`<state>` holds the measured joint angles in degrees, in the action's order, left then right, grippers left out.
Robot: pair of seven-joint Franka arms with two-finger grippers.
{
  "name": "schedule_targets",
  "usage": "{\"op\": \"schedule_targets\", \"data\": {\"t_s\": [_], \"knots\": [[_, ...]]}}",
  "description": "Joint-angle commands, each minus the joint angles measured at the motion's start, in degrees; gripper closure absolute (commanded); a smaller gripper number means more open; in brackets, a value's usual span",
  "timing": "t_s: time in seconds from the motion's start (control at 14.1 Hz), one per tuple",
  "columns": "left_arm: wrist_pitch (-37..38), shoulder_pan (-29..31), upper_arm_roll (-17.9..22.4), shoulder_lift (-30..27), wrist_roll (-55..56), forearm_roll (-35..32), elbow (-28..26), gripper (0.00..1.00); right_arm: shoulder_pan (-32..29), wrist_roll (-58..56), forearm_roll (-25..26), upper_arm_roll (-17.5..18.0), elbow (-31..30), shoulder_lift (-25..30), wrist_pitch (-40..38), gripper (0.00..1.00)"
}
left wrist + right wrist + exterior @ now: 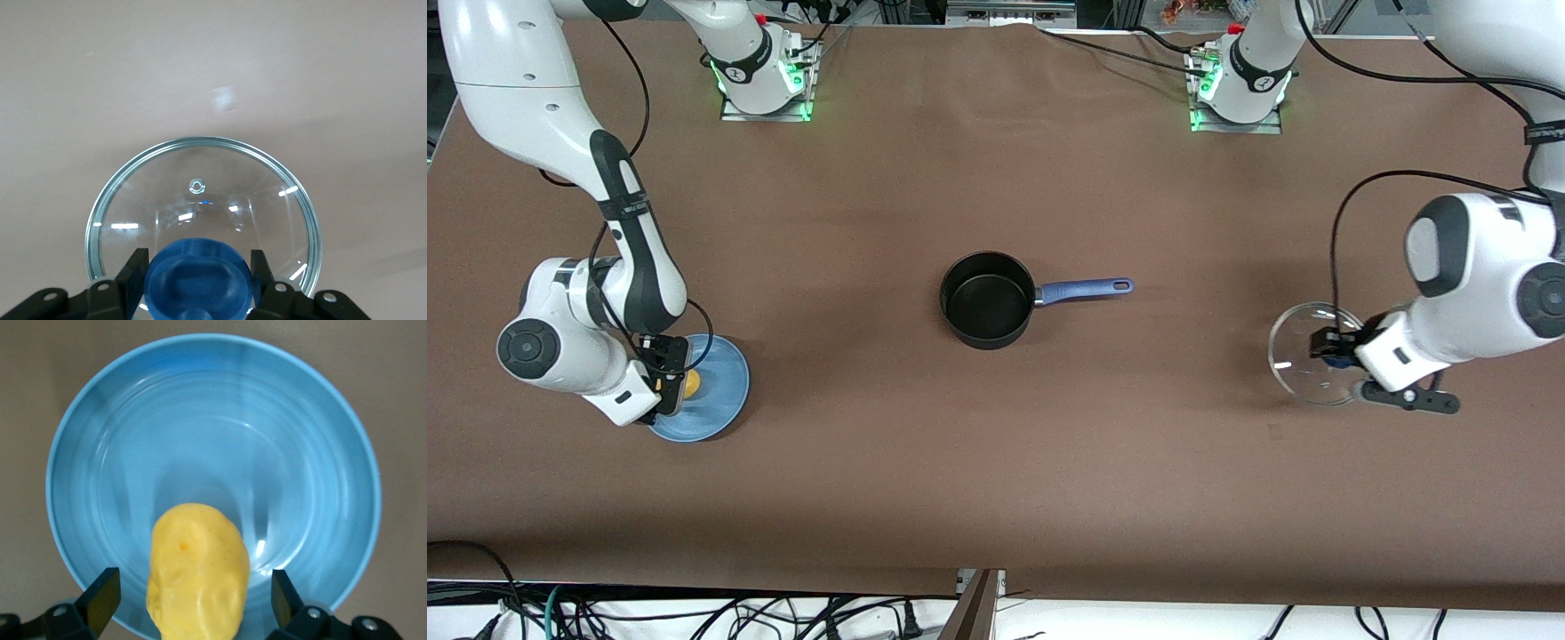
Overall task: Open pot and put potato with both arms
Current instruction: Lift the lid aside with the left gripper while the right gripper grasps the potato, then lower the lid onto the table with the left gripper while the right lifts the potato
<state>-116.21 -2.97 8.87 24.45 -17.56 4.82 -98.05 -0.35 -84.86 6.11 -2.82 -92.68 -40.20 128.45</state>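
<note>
Presently catalogued, item by item.

Saucepan: black, round, uncovered, nothing visible inside; stands at mid-table between the two grippers, well apart from each. Its blue handle points toward the left arm's end of the table.

Glass lid: clear dome with a metal rim and a blue knob. Directly under the left gripper, near the left arm's end of the table, well apart from the saucepan. Whether it rests on the brown table or is held above it cannot be told.

Left gripper: fingers pressed against both sides of the blue knob, clamped on it.

Potato: yellow-orange, lumpy, oval. Lies between the right gripper's fingers, on the blue plate, off the plate's centre toward the gripper's side.

Blue plate: round, ridged, shallow; directly beneath the right gripper, near the right arm's end of the table.

Right gripper: lowered over the plate, fingers spread wide, one on each side of the potato with a gap to each; nothing gripped.
</note>
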Motion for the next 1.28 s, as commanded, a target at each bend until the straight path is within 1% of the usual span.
{"op": "schedule_targets", "data": {"t_s": [0.0, 0.07, 0.14, 0.21, 0.35, 0.43, 0.5, 0.57, 0.64, 0.71, 0.78, 0.85, 0.99, 1.06, 1.2], "knots": [[-9.26, 1.82, 0.88, -1.6, -6.33, 1.51, -8.62, 0.45, -0.97, -1.54, -0.92, 0.62, -1.02, 0.65, 1.1, 0.19], [-12.6, 2.26, 0.97, -1.33, -6.69, 1.51, -10.91, 0.45, -0.97, -1.45, -1.01, 0.62, -1.02, 0.56, 1.27, 0.5], [-15.51, 2.62, 0.97, -1.16, -6.78, 1.51, -12.84, 0.45, -1.05, -1.36, -1.54, 0.54, -1.02, 0.04, 1.19, 0.71], [-17.54, 3.06, 0.97, -0.9, -6.87, 1.51, -14.26, 0.45, -1.4, -1.28, -1.98, 0.54, -0.93, -0.05, 1.01, 0.81], [-19.75, 3.59, 0.88, 0.07, -6.96, 1.51, -15.06, 0.44, -0.97, -0.23, -2.33, 0.89, -0.06, 0.73, -0.3, 0.84], [-20.45, 4.02, 0.88, 0.77, -6.96, 1.51, -15.06, 0.44, -0.88, 1.61, -3.2, 0.98, 0.56, 2.22, -2.05, 0.84], [-21.24, 4.29, 0.88, 1.39, -6.96, 1.59, -15.06, 0.44, -0.53, 4.15, -4.52, 1.06, 0.83, 3.71, -5.28, 0.84], [-21.86, 4.55, 0.88, 2.35, -6.87, 1.68, -15.06, 0.41, 0.0, 7.31, -5.75, 1.06, 1.35, 5.12, -8.36, 0.84], [-22.21, 4.64, 0.88, 2.71, -6.87, 2.73, -15.06, 0.27, 0.7, 10.91, -6.19, 1.41, 1.88, 6.44, -11.09, 0.84], [-22.04, 4.64, 0.97, 2.54, -6.7, 3.69, -14.97, 0.1, 1.31, 15.47, -6.29, 2.37, 2.41, 7.84, -13.47, 0.84], [-21.08, 4.64, 0.88, 2.01, -5.91, 3.79, -14.36, 0.06, 2.02, 20.91, -6.37, 3.69, 3.02, 9.16, -15.4, 0.84], [-19.24, 4.73, 0.88, 1.14, -5.64, 3.88, -14.01, 0.02, 2.72, 26.18, -6.29, 5.27, 3.72, 9.78, -17.34, 0.84], [-13.37, 4.64, 0.44, -1.32, -3.2, 3.88, -11.82, 0.02, 4.56, 38.12, -6.64, 8.43, 6.09, 9.79, -21.47, 0.84], [-8.73, 4.56, 0.27, -3.16, -1.0, 3.45, -9.98, 0.02, 5.44, 44.54, -7.33, 10.53, 6.97, 9.7, -22.53, 0.84], [1.82, 4.55, -1.66, -6.15, 4.18, 2.83, -5.24, 0.02, 8.6, 58.77, -8.57, 14.41, 7.33, 9.61, -22.72, 0.84]]}}
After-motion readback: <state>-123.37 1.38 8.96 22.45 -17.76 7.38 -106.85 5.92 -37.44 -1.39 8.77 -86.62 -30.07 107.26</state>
